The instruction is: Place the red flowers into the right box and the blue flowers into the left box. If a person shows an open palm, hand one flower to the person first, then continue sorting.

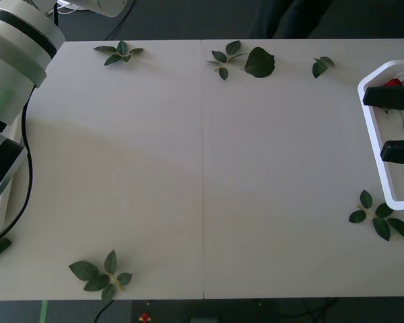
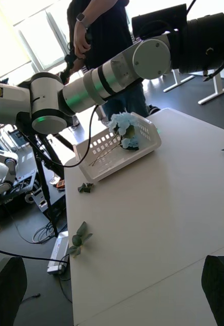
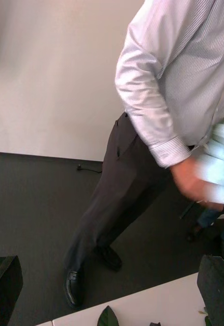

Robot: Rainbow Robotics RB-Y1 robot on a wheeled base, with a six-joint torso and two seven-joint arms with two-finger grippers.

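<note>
While the right gripper [image 1: 396, 124] hangs over the right box [image 1: 372, 128] at the table's [image 1: 202, 168] right edge, its two black fingers [image 1: 390, 96] stand wide apart and hold nothing. Between them, inside the white tray, part of a red flower [image 1: 392, 83] shows, its bloom lying near the far end of the box.

From the right wrist view, the left box [image 2: 142, 145] sits at the far side of the table, a pale, perforated tray close to the table's edge. Two blue flowers lie in it, the fluffy heads resting toward one end and their thin stems running along the floor of the tray. The left arm [image 2: 91, 84] reaches across above this tray.

Seen from the left wrist, the left gripper's [image 3: 112, 290] fingers [image 3: 216, 290] are spread well apart, empty, and pointed out past the table edge toward a person [image 3: 158, 102] in a striped shirt and dark trousers. That person's hand [image 3: 191, 178] holds something pale blue and blurred [image 3: 219, 163]; what it is cannot be told for certain.

Loose leaf sprigs [image 1: 101, 272] lie scattered around the table's margins.
</note>
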